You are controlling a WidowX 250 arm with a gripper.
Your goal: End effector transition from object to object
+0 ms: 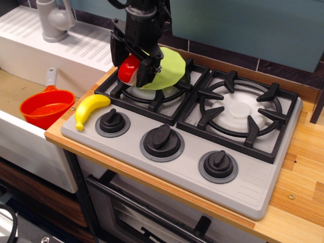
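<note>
My black gripper (132,68) hangs from its black arm over the left rear burner (152,93) of the stove. Its two blocky fingers (147,72) stand on either side of a red object with a white band (129,70) and are open, not holding it. A lime green disc (167,68) sits right behind the gripper. It lies flat on the grate, and I cannot tell whether the gripper touches it.
A yellow banana (90,108) lies on the stove's grey front left corner. Three black knobs (162,137) line the front. The right burner grate (238,112) is bare. An orange cup (46,107) sits in the sink at left, below a grey faucet (53,19).
</note>
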